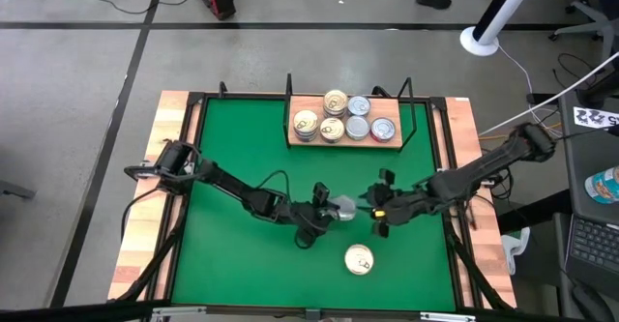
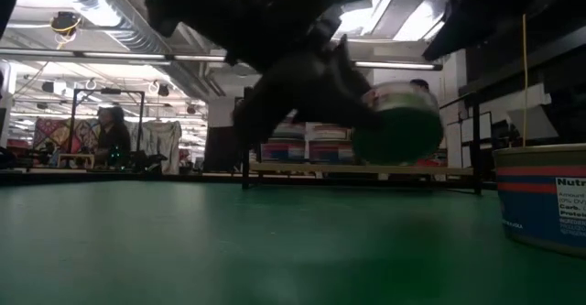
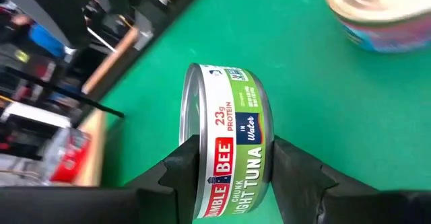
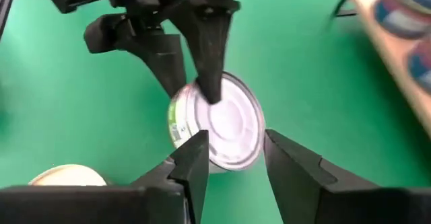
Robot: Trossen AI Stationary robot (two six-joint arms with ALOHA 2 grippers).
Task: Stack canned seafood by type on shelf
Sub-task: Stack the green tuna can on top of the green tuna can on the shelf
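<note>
A silver-topped tuna tin [image 3: 229, 143] with a green-and-white label hangs above the middle of the green counter [image 1: 242, 138], clamped on its flat faces by the left pincer [image 1: 329, 209]. The right pincer [image 1: 375, 209] sits just right of it, fingers parted, clear of the tin. A cream-topped tin [image 1: 359, 259] lies on the counter nearer the front. At the far edge, the wooden shelf [image 1: 397, 145] carries six tins [image 1: 345, 119] in two rows.

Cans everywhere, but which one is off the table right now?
The green-labelled tuna can, held up on edge in the left gripper; the others sit flat.
</note>
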